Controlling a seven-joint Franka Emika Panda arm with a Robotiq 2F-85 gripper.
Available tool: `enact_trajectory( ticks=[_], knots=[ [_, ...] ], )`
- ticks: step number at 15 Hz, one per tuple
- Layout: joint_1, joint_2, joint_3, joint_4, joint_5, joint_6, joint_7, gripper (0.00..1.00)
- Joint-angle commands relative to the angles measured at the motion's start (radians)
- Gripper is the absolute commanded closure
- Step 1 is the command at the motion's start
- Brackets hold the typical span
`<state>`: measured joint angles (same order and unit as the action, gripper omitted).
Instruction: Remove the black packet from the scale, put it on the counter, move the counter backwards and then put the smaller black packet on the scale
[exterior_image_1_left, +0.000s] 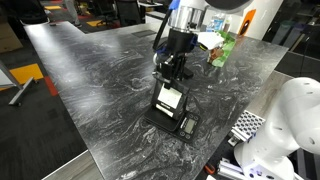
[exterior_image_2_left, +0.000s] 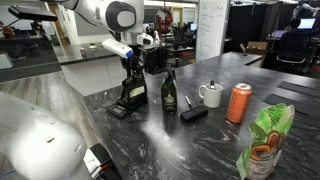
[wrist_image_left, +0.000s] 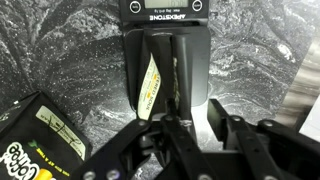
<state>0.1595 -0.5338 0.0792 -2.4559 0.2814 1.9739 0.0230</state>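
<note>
The black packet (wrist_image_left: 158, 75) stands upright on the scale (wrist_image_left: 195, 70), its yellow-gold label band showing. It also shows in both exterior views (exterior_image_1_left: 170, 98) (exterior_image_2_left: 133, 92). The scale's display (wrist_image_left: 165, 8) is at the top of the wrist view. My gripper (wrist_image_left: 183, 118) is open just above the packet's top edge. The left finger is next to the packet and bare scale shows between the fingers. In both exterior views the gripper (exterior_image_1_left: 172, 82) (exterior_image_2_left: 131, 76) hangs right over the packet. The smaller black packet (wrist_image_left: 40, 135) (exterior_image_2_left: 169, 95) with a pale label is on the counter (exterior_image_1_left: 90, 80) beside the scale.
On the counter past the smaller packet are a small flat black object (exterior_image_2_left: 193, 115), a white mug (exterior_image_2_left: 211, 95), an orange can (exterior_image_2_left: 238, 103) and a green bag (exterior_image_2_left: 262, 145). The counter edge runs close to the scale (exterior_image_1_left: 168, 118).
</note>
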Motion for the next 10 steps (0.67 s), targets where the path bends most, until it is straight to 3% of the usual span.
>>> enact_trajectory(
  ticks=[1, 5, 10],
  knots=[
    [-0.004, 0.006, -0.005, 0.049, -0.007, -0.026, -0.032, 0.31],
    [-0.021, -0.02, 0.017, 0.089, -0.07, -0.051, 0.005, 0.04],
    [-0.051, -0.061, 0.06, 0.143, -0.205, -0.098, 0.125, 0.0]
  ],
)
